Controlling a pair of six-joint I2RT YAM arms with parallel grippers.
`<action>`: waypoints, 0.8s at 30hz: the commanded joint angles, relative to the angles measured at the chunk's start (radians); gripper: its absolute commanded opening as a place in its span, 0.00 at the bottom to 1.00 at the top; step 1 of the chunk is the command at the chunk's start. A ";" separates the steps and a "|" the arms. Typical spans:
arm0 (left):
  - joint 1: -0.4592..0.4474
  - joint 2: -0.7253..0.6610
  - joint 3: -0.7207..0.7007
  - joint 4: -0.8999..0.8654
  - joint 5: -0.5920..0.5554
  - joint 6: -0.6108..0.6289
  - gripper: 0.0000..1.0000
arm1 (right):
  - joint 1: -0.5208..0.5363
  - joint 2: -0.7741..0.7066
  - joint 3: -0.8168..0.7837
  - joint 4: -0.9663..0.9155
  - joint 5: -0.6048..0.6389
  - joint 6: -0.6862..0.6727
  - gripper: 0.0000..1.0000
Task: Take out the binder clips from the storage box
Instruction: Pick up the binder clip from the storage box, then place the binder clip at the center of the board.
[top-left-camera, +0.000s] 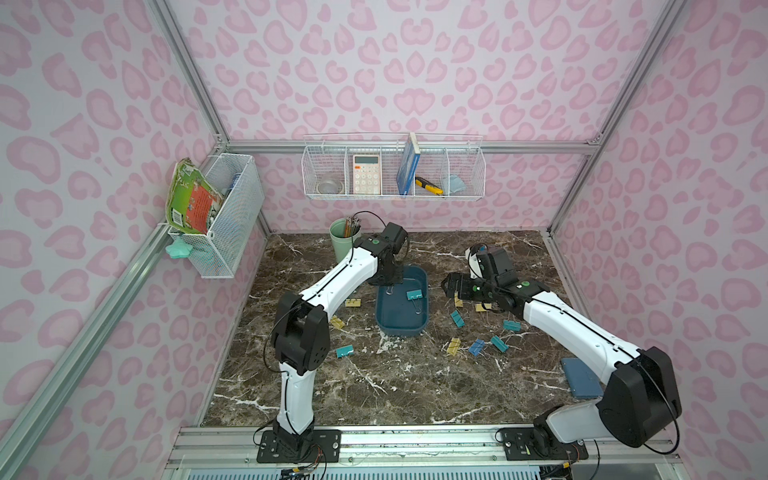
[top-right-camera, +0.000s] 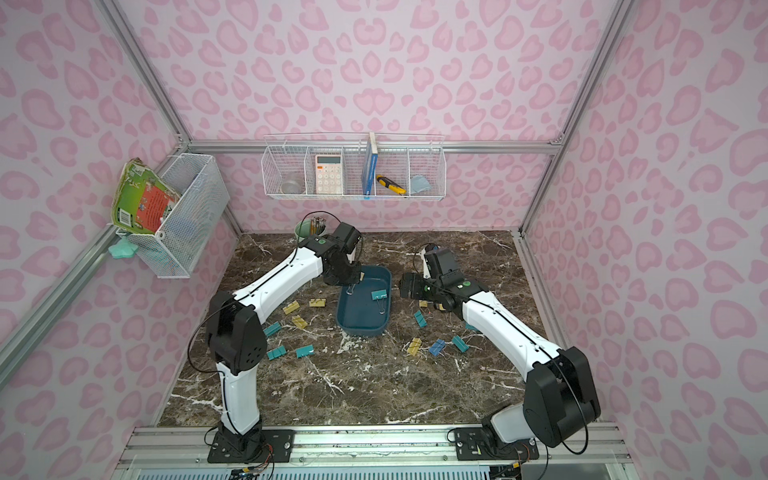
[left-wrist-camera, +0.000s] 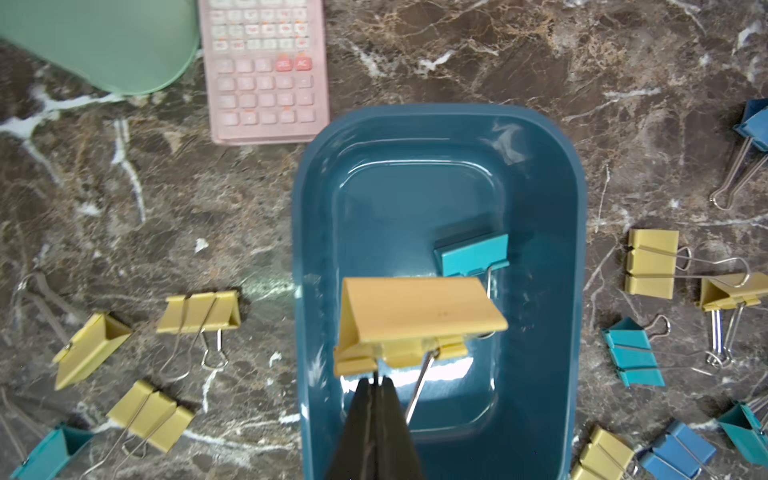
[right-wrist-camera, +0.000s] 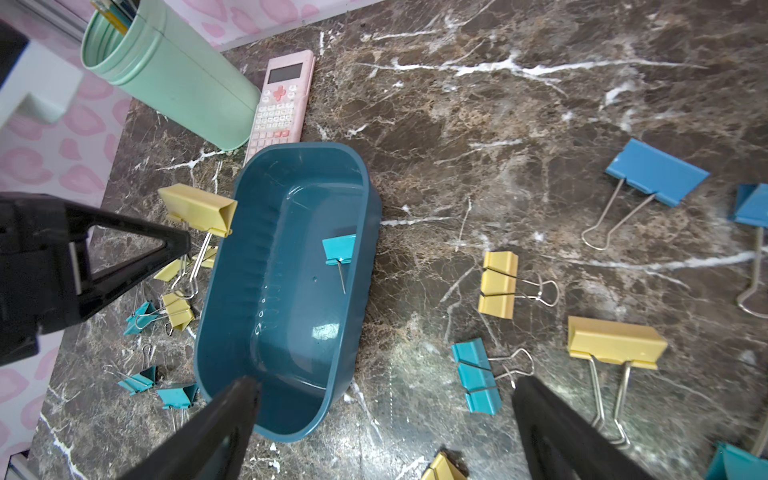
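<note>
Left claw (left-wrist-camera: 376, 384) clenched on wire handle of yellow binder clip (left-wrist-camera: 419, 316), above storage box (left-wrist-camera: 540, 166); teal binder clip (left-wrist-camera: 471, 255) lies inside. Right claw (right-wrist-camera: 386, 386) released, alongside. Risk: thin-wire pinch slips, clip drops back in.

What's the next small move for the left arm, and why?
The left jaws are shut on a wire handle of the pale yellow folded-metal binder clip, which hangs over the inside of the dark teal plastic storage box. I'd move it sideways to the left now, probably, out over the table, since it already clears the walls.
</note>
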 joint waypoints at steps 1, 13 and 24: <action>0.016 -0.115 -0.127 0.024 -0.032 -0.069 0.00 | 0.027 0.032 0.034 0.029 0.001 -0.020 0.99; 0.045 -0.355 -0.554 0.118 0.000 -0.220 0.00 | 0.118 0.161 0.149 0.028 -0.016 -0.036 0.99; 0.046 -0.201 -0.624 0.211 0.029 -0.248 0.00 | 0.142 0.148 0.137 0.007 0.006 -0.024 0.99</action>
